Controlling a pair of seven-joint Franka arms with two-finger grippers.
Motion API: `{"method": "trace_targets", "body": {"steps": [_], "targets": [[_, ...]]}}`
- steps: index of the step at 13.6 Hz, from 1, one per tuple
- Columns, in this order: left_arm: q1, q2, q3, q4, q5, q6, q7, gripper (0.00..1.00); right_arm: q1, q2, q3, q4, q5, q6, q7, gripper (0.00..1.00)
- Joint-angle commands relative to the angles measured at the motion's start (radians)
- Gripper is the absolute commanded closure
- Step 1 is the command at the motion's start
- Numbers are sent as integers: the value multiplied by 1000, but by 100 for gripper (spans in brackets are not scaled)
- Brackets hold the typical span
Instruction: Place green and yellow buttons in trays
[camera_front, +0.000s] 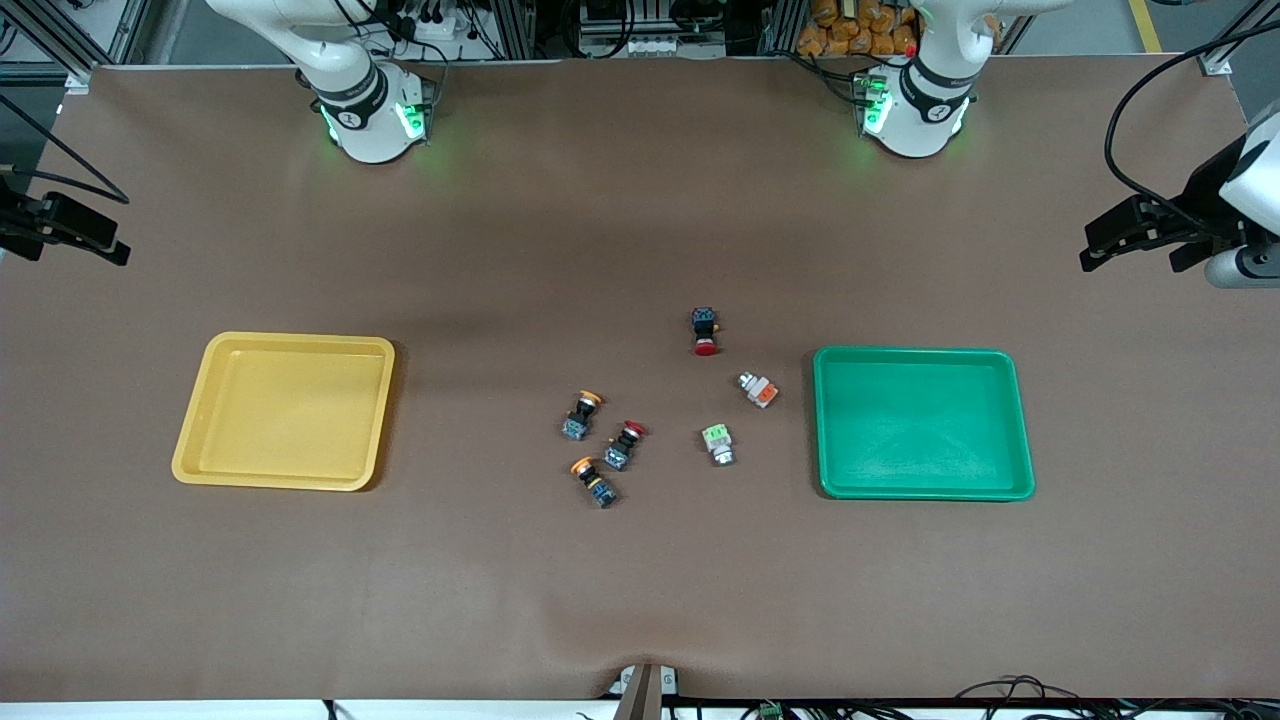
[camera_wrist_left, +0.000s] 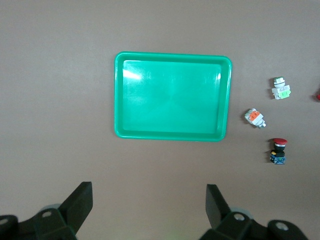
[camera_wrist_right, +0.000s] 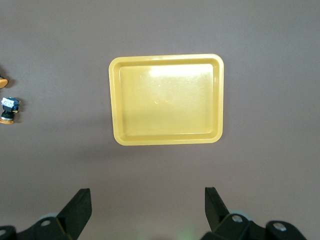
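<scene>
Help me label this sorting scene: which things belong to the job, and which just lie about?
Job:
yellow tray
green tray
two yellow buttons
white button with green block
white button with orange block

Lying about:
two red buttons

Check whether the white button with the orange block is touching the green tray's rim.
Apart. In the front view, bare table separates the white button with the orange block from the green tray; the left wrist view shows the same gap.
</scene>
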Motion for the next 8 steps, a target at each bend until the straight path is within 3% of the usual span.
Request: {"method": "trace_targets", "body": {"steps": [1,8], "targets": [[1,5,-1,16,-12,-15,-1,0,3,-16,-1,-4,-18,1,-14,0],[5,34,3,4,-34,-17,-10,0,3,-14,1,-6,-15,5,-14,0]]}}
